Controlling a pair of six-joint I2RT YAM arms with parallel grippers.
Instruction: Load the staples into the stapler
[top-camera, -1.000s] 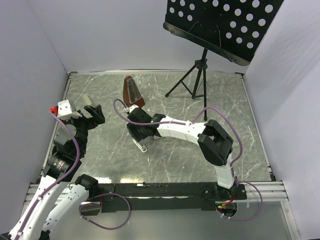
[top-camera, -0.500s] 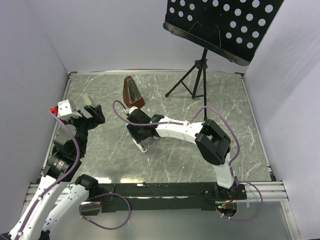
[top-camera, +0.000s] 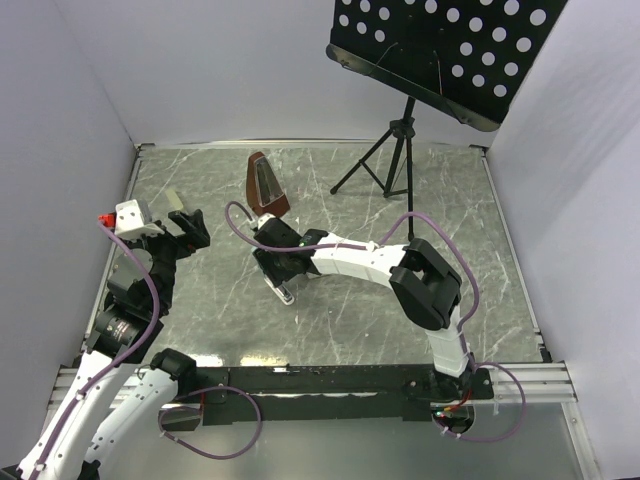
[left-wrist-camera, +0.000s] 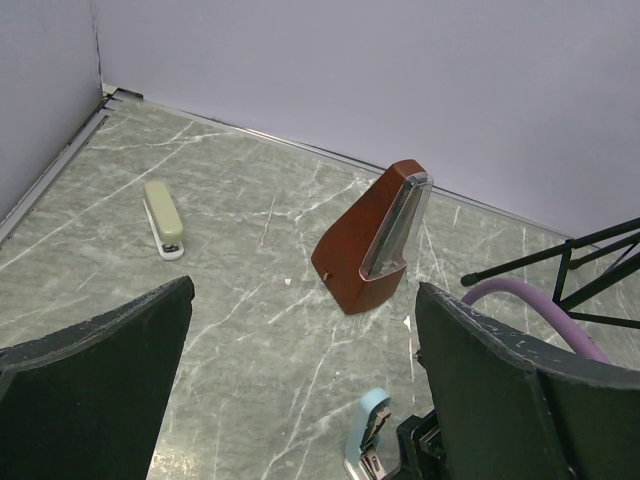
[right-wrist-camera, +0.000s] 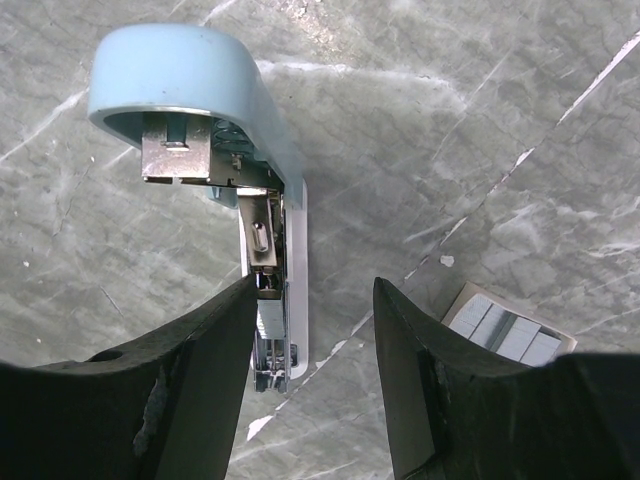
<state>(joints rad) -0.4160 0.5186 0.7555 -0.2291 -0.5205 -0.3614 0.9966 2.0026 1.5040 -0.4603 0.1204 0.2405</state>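
Observation:
The light-blue stapler (right-wrist-camera: 200, 95) lies on the marble table with its top swung open. A silvery strip of staples (right-wrist-camera: 272, 322) sits in its metal channel. More staples show in the cream-tan box (right-wrist-camera: 508, 330) at the right. My right gripper (right-wrist-camera: 318, 292) hovers open just above the stapler's rear, its left finger (right-wrist-camera: 205, 380) beside the channel, gripping nothing. From above, the right gripper (top-camera: 283, 278) is over the stapler (top-camera: 287, 294). My left gripper (left-wrist-camera: 305, 295) is open and empty at the table's left, and the stapler (left-wrist-camera: 368, 432) shows low in its view.
A brown metronome (top-camera: 265, 186) stands behind the right gripper. A second, beige stapler (left-wrist-camera: 163, 218) lies at the far left. A black music stand (top-camera: 395, 150) stands at the back right. White walls close in the table (top-camera: 340, 330) on three sides.
The right arm's elbow has shifted slightly left and its gripper has settled a little over the stapler. The left arm has not moved.

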